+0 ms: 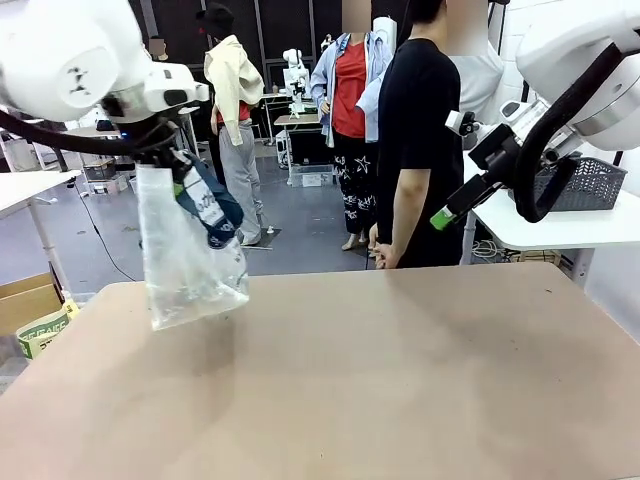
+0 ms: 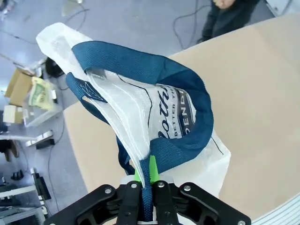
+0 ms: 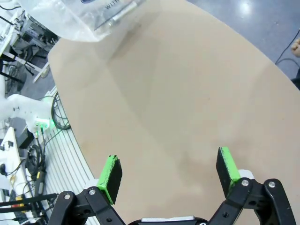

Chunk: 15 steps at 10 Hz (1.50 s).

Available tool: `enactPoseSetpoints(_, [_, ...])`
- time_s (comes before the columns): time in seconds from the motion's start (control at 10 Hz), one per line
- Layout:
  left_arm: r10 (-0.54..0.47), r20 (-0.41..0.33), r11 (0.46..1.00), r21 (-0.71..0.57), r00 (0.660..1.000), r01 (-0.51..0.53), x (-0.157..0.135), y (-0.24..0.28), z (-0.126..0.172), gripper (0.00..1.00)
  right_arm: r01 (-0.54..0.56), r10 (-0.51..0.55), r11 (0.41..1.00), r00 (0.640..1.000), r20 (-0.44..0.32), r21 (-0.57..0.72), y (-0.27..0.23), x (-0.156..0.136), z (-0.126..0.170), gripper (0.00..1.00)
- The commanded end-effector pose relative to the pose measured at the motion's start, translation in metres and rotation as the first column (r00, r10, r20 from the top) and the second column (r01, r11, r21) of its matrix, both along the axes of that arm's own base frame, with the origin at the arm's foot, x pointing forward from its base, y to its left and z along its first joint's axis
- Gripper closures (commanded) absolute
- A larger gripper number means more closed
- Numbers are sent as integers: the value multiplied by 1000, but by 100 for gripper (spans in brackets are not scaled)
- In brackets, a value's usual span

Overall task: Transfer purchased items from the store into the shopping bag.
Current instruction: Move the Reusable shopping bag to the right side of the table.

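At about ten o'clock in the front view, the left gripper hangs above the table's left edge, its jaws pinched together on a navy strap handle of the shopping bag. The bag dangles straight down from that grip, long axis vertical, its bottom corner just above or barely brushing the tabletop (I cannot tell which). In the left wrist view the navy patch with white lettering faces the camera, and the bag's mouth is collapsed rather than held wide. No purchased goods can be made out inside.

Moving right, a person in a black top stands at one o'clock across the table, well apart from a grey lattice basket on the white table at the right.

The right gripper hovers at about two o'clock, jaws spread wide and holding nothing, well apart from the bag. The bag lies toward ten o'clock from it across bare table, so the left arm is far nearer; my judgement is that the right would have to reach across to catch the other handle and open the mouth.
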<state>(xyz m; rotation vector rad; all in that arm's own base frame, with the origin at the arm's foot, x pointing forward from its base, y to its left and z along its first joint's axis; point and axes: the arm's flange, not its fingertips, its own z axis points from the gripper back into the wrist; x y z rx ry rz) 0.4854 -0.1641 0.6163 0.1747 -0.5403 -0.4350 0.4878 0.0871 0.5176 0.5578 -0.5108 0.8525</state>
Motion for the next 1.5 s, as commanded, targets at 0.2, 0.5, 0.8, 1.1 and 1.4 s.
enactPoseSetpoints(0.2, [73, 140, 988, 127, 987, -91, -37, 66, -20, 100, 7, -7, 1000, 1000, -22, -2, 1, 2, 3, 0])
enactPoseSetpoints(0.5, [90, 156, 978, 172, 984, -117, -61, 104, -45, 100, 7, -7, 1000, 1000, -22, -2, 1, 2, 3, 0])
enactPoseSetpoints(0.8, [68, 132, 985, 152, 989, -88, -77, 126, -69, 100, 7, -7, 1000, 1000, -22, -2, 1, 2, 3, 0])
enactPoseSetpoints(1.1, [36, 117, 984, 168, 993, -55, -91, 130, -82, 100, 7, -7, 1000, 1000, -22, -2, 1, 2, 3, 0])
enactPoseSetpoints(1.4, [70, 103, 983, 164, 992, -86, -101, 134, -97, 100, 7, -7, 1000, 1000, -22, -2, 1, 2, 3, 0])
